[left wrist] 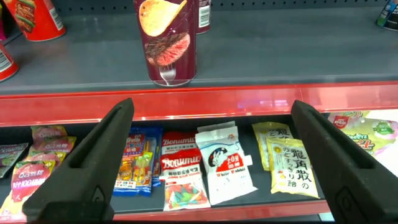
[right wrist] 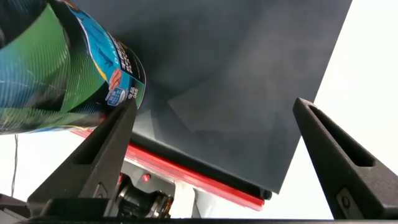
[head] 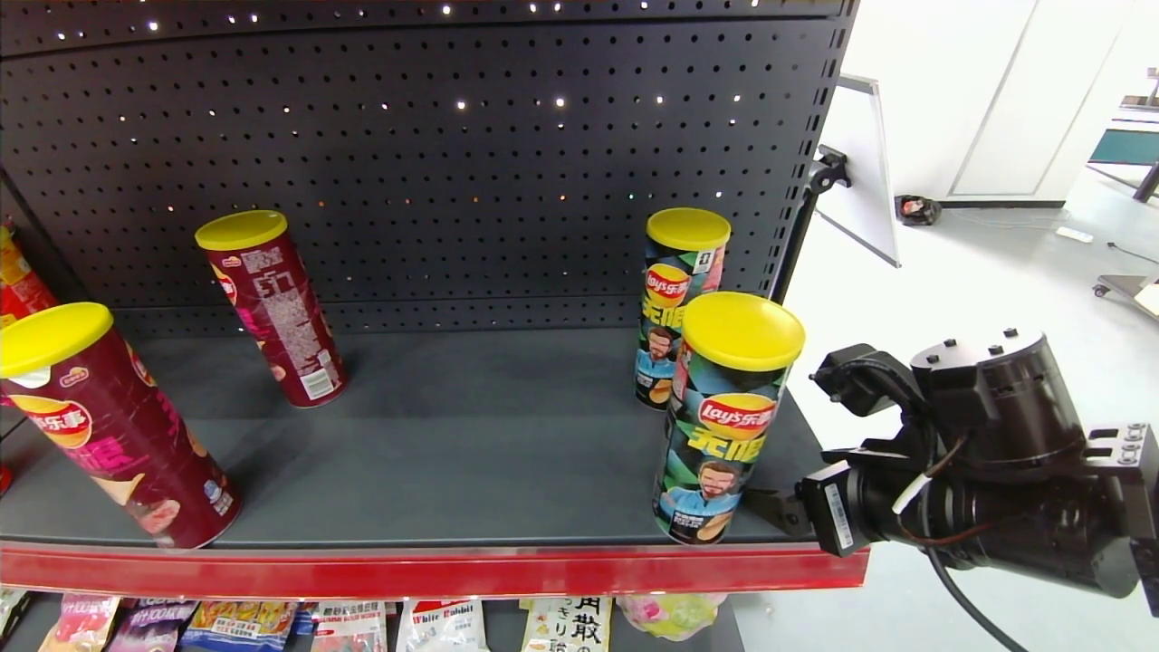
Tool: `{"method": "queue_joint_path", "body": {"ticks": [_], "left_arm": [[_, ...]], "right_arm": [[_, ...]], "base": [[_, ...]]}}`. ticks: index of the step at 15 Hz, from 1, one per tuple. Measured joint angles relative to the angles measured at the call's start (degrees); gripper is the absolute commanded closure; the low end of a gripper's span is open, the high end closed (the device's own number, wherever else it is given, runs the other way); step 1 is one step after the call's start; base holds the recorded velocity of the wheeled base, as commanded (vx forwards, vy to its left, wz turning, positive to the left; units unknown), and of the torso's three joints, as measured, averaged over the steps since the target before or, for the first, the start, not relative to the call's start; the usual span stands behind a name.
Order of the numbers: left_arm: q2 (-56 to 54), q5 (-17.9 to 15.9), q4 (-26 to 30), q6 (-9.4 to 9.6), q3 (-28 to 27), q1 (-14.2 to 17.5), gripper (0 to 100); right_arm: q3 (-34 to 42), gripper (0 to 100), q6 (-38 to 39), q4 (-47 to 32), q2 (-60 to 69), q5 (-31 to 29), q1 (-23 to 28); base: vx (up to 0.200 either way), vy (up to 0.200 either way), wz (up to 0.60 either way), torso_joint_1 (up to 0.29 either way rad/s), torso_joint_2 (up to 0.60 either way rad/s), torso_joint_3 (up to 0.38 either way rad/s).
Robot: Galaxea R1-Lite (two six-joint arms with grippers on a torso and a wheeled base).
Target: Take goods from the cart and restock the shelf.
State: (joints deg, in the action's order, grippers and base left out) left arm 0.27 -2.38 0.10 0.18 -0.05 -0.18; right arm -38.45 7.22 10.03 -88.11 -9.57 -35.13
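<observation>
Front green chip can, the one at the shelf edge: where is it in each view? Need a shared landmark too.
Head view: front green can stands at the shelf's right front corner, ahead of the second green can.
Left wrist view: a green-blue sliver at the shelf's far end; cannot tell which can.
Right wrist view: the can close up, next to the right pincer.
Shared landmark: red shelf edge.

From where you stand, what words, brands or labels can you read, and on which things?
"Lay's" with "乐事": logo on the front green chip can.
"Lay's": logo on the rear green chip can.
"乐事": logo on the front maroon chip can.
"White Rabbit": white candy bag.
"龍角散": yellow bag beside it.
The fine print on the rear maroon chip can and the other packets is too small to read.
</observation>
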Motion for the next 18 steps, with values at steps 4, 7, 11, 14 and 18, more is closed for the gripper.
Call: {"method": "queue_joint_path", "body": {"ticks": [4, 7, 11, 14, 18], "left_arm": [[0.0, 0.0, 0.0, 0.0, 0.0, 0.0, 0], [0.0, 0.0, 0.0, 0.0, 0.02, 0.0, 0], [0.0, 0.02, 0.0, 0.0, 0.02, 0.0, 0], [0.0, 0.0, 0.0, 0.0, 0.05, 0.0, 0], [0.0, 0.0, 0.0, 0.0, 0.02, 0.0, 0]], "right_arm": [[-0.18, 0, -0.11, 0.77, -0.66, -0.02, -0.41], [-0.44, 0, -0.11, 0.77, -0.89, -0.02, -0.87], [-1.55, 0, -0.11, 0.74, -1.35, -0.09, -1.68], [-1.65, 0, 0.04, 0.74, -1.55, -0.77, -2.27], [-1.73, 0, 0.11, 0.78, -1.68, -0.8, -2.66]], "base": [[0.0, 0.0, 0.0, 0.0, 0.0, 0.0], [0.0, 0.0, 0.0, 0.0, 0.0, 0.0], [0.0, 0.0, 0.0, 0.0, 0.0, 0.0], [0.0, 0.0, 0.0, 0.0, 0.0, 0.0], [0.0, 0.0, 0.0, 0.0, 0.0, 0.0]]}}
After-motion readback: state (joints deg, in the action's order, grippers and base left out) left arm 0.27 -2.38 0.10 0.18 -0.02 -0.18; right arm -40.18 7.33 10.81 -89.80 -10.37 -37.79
